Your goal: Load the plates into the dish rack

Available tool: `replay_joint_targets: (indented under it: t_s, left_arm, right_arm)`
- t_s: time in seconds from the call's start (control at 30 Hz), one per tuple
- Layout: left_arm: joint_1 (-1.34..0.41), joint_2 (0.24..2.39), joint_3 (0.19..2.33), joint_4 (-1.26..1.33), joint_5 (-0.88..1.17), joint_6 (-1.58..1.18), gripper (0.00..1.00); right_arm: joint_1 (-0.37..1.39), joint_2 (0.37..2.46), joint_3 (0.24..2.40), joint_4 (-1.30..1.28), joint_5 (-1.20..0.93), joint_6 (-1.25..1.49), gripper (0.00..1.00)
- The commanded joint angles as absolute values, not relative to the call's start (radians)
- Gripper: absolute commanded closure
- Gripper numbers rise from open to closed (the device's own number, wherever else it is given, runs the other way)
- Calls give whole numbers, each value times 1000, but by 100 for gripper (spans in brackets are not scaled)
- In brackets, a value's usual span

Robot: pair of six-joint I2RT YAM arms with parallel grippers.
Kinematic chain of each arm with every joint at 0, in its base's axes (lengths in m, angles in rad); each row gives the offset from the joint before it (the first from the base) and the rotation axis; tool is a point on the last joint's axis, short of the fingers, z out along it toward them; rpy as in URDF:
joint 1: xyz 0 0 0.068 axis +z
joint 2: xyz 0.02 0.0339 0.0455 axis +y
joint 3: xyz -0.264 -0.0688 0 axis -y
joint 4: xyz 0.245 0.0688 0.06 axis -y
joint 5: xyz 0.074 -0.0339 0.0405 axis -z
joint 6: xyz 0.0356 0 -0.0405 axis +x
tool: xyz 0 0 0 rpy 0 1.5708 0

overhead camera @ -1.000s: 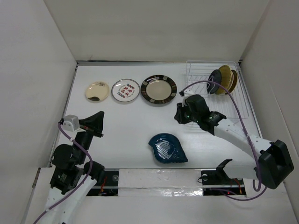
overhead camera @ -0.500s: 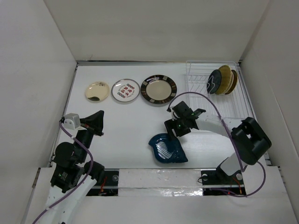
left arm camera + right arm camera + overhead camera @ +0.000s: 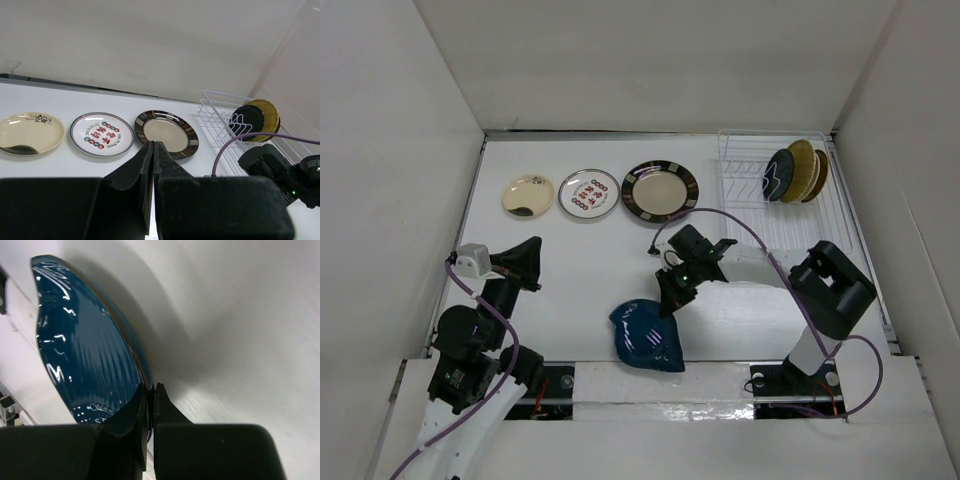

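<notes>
Table [image 3: 580, 270] front: blue leaf plate [image 3: 645, 338] rim pinched in right gripper [image 3: 666, 304].

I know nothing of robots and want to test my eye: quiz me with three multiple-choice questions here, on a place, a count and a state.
1. Where is the dish rack? A far right corner; B near left corner; C the middle.
2. How many plates lie flat in the far row? A one; B three; C six.
3. The right gripper is: A wide open; B shut on the blue plate; C out of sight.
Key: 1 A, it stands far right. 2 B, cream plate, red-marked plate, black-rimmed plate. 3 B, its fingers pinch the rim.
</notes>
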State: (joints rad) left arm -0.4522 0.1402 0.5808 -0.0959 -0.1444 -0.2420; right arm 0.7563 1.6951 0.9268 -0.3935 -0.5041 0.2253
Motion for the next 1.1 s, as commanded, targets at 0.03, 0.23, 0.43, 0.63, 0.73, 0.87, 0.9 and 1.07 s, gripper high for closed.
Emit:
replay_joint_targets:
  t_s: [0.03,0.23,0.43,0.63,0.73,0.87,0.9,1.07]
  left_arm:
    - [-457,121,592,-58,-155,-236,99]
    - [-457,109,592,-54,-149,-238,98]
    - [-457,100,592,-52,-123,-239,96]
    - [-457,80,592,-55,-95,-244,93]
    - [-457,58,591,-57,-97,-244,92]
    - [-457,46,591,-57,-91,-247,92]
    - [-457,43,591,-57,-87,-247,92]
    - [-466,31,591,-57,-94,-247,92]
  right_arm:
    - [773,1700,922,-345,-456,241,100]
    - [764,1484,1040,-308,-321,287,100]
    - [605,1396,1303,-406,100,299,100]
    - [460,1483,1596,-514,585,209,100]
    - [376,1563,1722,-540,774,141,100]
    - [281,1666,1874,-586,877,78,100]
    - [261,1687,1908,-604,912,62,100]
    - [252,1827,2042,-693,1009,-28,100]
